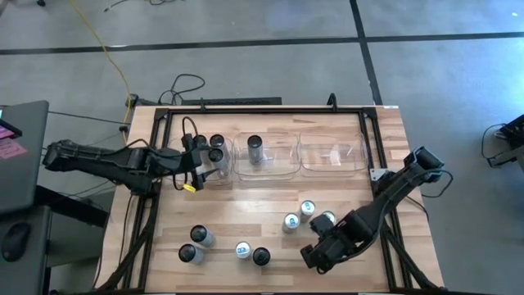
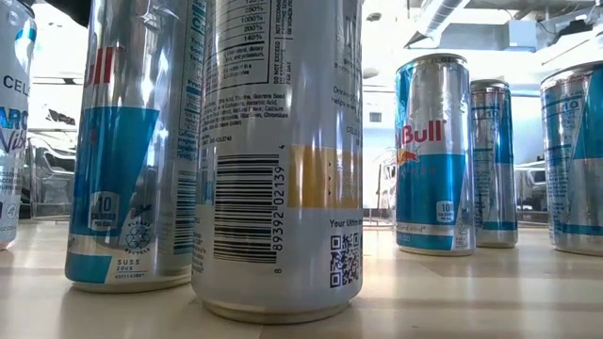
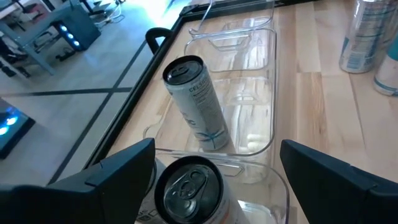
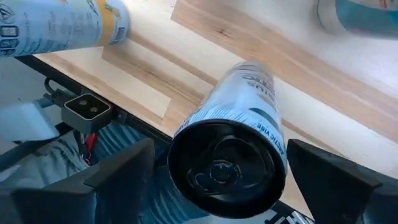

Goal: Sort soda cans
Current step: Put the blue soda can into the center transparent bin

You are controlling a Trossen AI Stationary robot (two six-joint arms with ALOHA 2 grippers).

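Note:
Several silvery soda cans stand upright on the near half of the table, among them a dark-topped can (image 1: pixel 261 256) and a light-topped can (image 1: pixel 307 209). Three dark-topped cans (image 1: pixel 217 147) stand in the left clear bin (image 1: pixel 229 168), and one can (image 1: pixel 255 147) stands in the middle bin (image 1: pixel 278 164). My left gripper (image 3: pixel 214 186) is open over the left bin, with a dark-topped can (image 3: pixel 189 190) standing between its fingers. My right gripper (image 4: pixel 221 186) is open near the table's near edge, its fingers on either side of a black-topped can (image 4: pixel 227 158).
The right clear bin (image 1: pixel 332 154) holds no can. A black frame (image 1: pixel 368 123) runs along the table's far edge and sides. In the low view, tall cans (image 2: pixel 278 160) stand close in front. A small camera block (image 4: pixel 87 107) sits at the table's near edge.

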